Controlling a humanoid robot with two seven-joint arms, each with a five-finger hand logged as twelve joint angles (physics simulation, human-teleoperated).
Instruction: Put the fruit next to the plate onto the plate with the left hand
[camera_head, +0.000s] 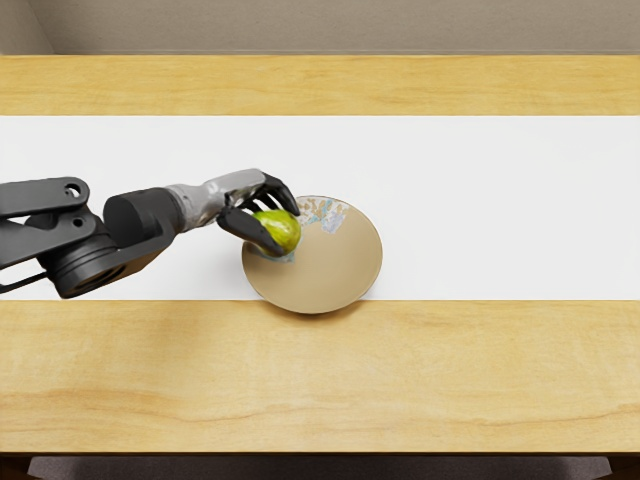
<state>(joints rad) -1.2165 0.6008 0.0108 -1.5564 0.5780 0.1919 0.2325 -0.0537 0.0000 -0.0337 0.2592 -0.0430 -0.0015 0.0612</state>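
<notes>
A yellow-green pear-like fruit (279, 229) is held in my left hand (258, 214), whose dark fingers curl around it from above and below. The fruit hangs over the left rim of a round tan plate (335, 268) with a small painted pattern near its top edge. Whether the fruit touches the plate I cannot tell. My left arm comes in from the left edge of the head view. No right arm shows.
The plate lies on a white runner (500, 200) that crosses the wooden table (320, 370) from side to side. Bare wood runs along the front and the back of the table.
</notes>
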